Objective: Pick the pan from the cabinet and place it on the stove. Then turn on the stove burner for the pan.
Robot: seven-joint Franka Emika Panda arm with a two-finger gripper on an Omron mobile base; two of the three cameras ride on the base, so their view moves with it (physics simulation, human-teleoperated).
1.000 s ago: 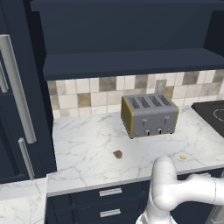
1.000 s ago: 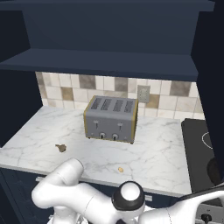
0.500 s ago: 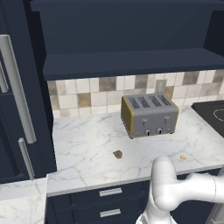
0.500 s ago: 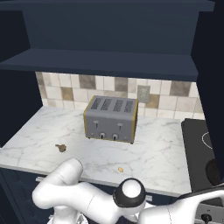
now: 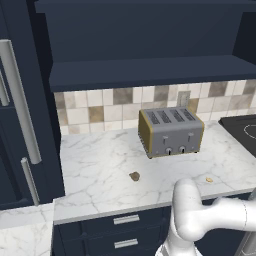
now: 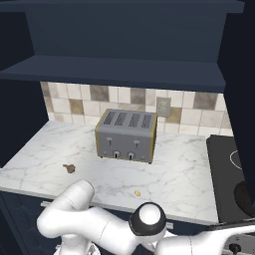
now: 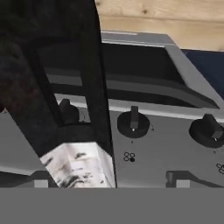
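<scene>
The stove [image 6: 224, 149] is a glossy black cooktop at the right end of the counter, also at the right edge of the left base view [image 5: 240, 127]. A darker rounded shape, apparently the pan [image 6: 247, 193], lies on its near right part, cut off by the frame. Above the counter runs the navy shelf of the cabinet [image 5: 150, 72]. In the hand view my gripper [image 7: 109, 181] faces the stove's grey front panel [image 7: 166, 148], fingertips [image 7: 177, 178] wide apart with the pan's handle between them. A dark knob [image 7: 133, 124] sits straight ahead. Other knobs [image 7: 208, 129] flank it.
A silver four-slot toaster [image 5: 171, 131] stands mid-counter by the tiled wall. Two small crumbs [image 5: 134, 176] lie on the marble. Navy drawers [image 5: 125, 230] are under the counter, and a tall unit with bar handles [image 5: 22, 102] is at the left. The pan's white-and-black handle is close to my hand.
</scene>
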